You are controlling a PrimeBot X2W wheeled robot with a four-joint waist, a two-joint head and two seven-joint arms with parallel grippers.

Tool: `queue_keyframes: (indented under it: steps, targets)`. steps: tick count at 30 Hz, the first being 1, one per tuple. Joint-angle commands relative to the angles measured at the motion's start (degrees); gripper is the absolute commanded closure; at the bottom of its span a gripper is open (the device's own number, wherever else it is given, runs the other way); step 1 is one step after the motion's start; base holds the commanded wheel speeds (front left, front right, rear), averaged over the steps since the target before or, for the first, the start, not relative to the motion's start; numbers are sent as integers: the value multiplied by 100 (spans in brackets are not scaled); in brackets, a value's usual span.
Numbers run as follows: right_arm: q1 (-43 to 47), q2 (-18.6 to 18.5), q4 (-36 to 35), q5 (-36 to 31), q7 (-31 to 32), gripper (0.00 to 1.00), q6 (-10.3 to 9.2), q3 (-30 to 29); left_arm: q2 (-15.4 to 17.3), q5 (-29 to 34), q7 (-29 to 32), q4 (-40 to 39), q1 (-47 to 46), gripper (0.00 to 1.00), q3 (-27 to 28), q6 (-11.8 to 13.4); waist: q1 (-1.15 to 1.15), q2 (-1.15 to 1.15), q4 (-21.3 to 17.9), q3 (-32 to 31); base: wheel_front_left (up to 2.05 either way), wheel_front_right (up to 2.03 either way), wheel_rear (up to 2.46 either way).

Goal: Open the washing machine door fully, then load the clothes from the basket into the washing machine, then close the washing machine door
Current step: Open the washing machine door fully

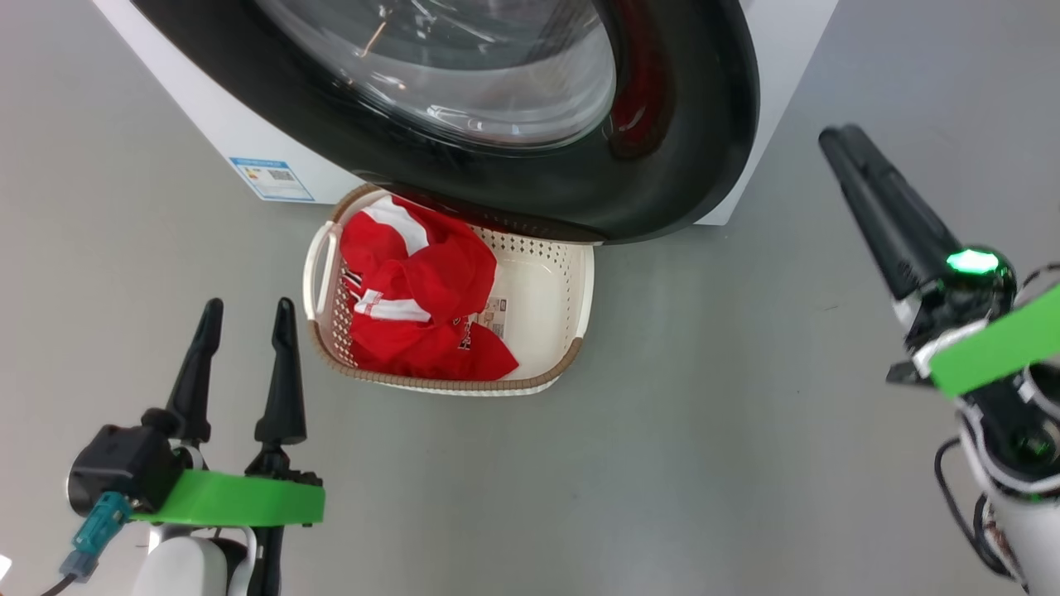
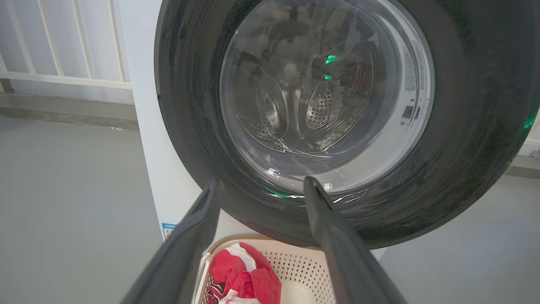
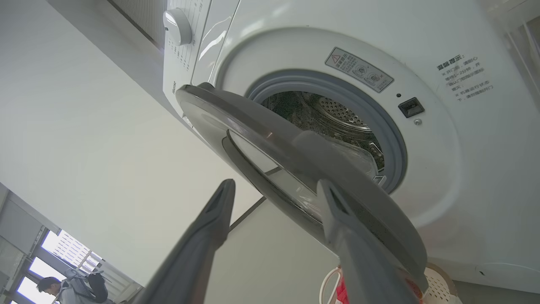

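Laundry room — washing machine [image 3: 464,63], basket [image 1: 542,306]

A: The door [image 1: 687,165] is gleaming glossy black, its glass [image 1: 464,74] shining smooth.
B: The basket [image 1: 548,248] is looking like matt perforated plastic, the clothes [image 1: 414,281] like soft cloth.
A: The drum [image 3: 339,110] is glinting like punched steel. The floor [image 1: 704,430] is looking matt.

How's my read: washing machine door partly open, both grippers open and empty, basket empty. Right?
Wrong on the basket: the head view shows the red clothes lying in it. The washing machine door is partly open; the left gripper and right gripper are open and empty.
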Motion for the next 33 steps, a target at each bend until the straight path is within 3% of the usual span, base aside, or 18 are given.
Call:
queue_keyframes:
  steps: [1, 9, 12, 24, 33]
  targets:
    - [233, -158, -250, -347, -384, 0, 10, 240, 112, 71, -31, -164, -20, 0, 191, -37, 0, 0, -2, 19, 0, 0, 0]
    - [638, -435, 37, -1302, -1863, 0, 10, 811, 112, 71, -31, -168, 17, 0, 176, -41, 0, 0, -39, -5, 0, 0, 0]
    - [806, -376, 254, -1663, -2108, 0, 10, 889, 112, 75, -31, -187, 46, 0, 179, -43, 0, 0, -46, -34, 0, 0, 0]
    - [1331, 569, 594, -4092, -2180, 0, 10, 109, 112, 146, -31, -248, 122, 0, 222, -50, 0, 0, -141, -37, 0, 0, 0]
    - [1511, 778, 664, -4832, -2181, 0, 10, -100, 112, 147, -31, -215, 145, 0, 191, -52, 0, 0, -146, -102, 0, 0, 0]
